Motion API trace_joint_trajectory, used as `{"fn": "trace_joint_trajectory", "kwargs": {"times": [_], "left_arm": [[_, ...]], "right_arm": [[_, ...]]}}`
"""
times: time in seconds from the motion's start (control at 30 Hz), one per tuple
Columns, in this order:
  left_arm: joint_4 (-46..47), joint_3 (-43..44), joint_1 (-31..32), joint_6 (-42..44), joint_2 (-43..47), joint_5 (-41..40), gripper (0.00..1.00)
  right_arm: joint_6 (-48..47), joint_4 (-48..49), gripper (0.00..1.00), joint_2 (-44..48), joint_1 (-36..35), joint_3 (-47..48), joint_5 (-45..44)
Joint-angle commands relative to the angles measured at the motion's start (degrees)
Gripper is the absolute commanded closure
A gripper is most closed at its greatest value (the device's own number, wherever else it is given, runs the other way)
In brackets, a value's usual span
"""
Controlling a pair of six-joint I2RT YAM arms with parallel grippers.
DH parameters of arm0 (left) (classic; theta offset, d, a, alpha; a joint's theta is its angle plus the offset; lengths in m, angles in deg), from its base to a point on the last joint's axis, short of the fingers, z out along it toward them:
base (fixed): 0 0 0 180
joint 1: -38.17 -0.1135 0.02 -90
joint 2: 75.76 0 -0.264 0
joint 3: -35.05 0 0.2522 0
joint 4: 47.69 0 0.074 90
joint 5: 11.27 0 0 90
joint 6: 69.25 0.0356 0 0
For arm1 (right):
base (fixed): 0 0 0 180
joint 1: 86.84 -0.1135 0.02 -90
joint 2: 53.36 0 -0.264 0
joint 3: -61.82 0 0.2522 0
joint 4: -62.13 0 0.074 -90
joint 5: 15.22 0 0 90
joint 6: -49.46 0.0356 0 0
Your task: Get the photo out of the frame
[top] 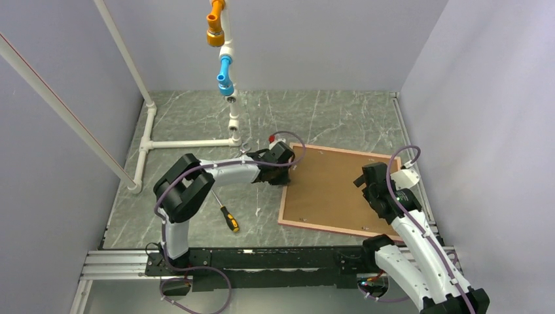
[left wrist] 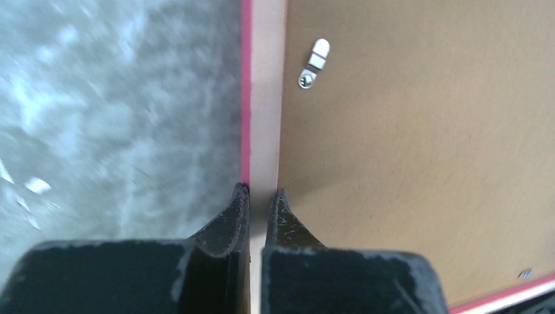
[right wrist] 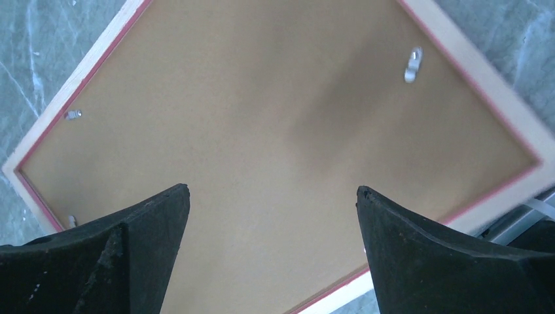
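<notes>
Left gripper [left wrist: 262, 196] has its jaws pressed almost together, with the tips at the pale left rail of the frame [top: 334, 230], near its 11 o'clock corner. Whether they pinch the rail I cannot tell. Right gripper [right wrist: 271, 190] hangs wide open above the brown backing board [top: 334, 186], toward its 3 o'clock side. That frame lies back-up on the table [top: 196, 118], at 4 o'clock from the middle. A screwdriver [top: 228, 216] lies at 7 o'clock.

Even soft light, slightly blurred wrist views.
</notes>
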Motion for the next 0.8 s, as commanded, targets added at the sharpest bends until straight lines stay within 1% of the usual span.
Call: {"fn": "trace_joint_trajectory", "kwargs": {"times": [0.0,0.13,0.2,0.4,0.5,0.53,0.67,0.73,0.77], "left_arm": [[-5.2,-2.6,-6.9,5.2,-5.2,-5.3,1.00],[-5.5,-2.2,-11.1,5.8,-5.3,-5.4,1.00],[-5.2,-3.1,-12.3,5.9,-4.4,-5.8,1.00],[-5.1,-6.3,-13.9,6.8,-0.1,-8.5,1.00],[-4.4,-8.4,-14.0,7.5,4.0,-7.7,1.00],[-3.7,-9.4,-13.9,7.7,6.0,-6.3,0.97],[-2.1,-11.9,-13.9,8.4,13.8,-2.5,0.74],[-2.2,-12.1,-13.8,9.3,17.1,-0.6,0.62],[-2.0,-12.1,-13.6,10.1,18.8,0.3,0.58]], "right_arm": [[-3.4,3.2,0.01,-1.6,0.2,2.2,0.8],[-7.5,6.8,0.01,-4.5,0.2,1.7,7.6],[-7.9,7.3,0.01,-5.6,0.2,1.6,8.9],[-7.4,8.4,0.01,-5.5,0.2,0.9,7.7],[-6.1,7.7,0.01,-5.2,0.2,0.9,6.2],[-5.1,6.7,0.01,-5.1,0.3,0.9,5.4],[0.7,1.9,0.01,-4.5,0.7,0.6,1.9],[2.6,0.8,0.01,-3.5,1.4,-0.2,1.6],[3.4,0.5,0.01,-2.8,1.6,-0.8,1.8]]}}
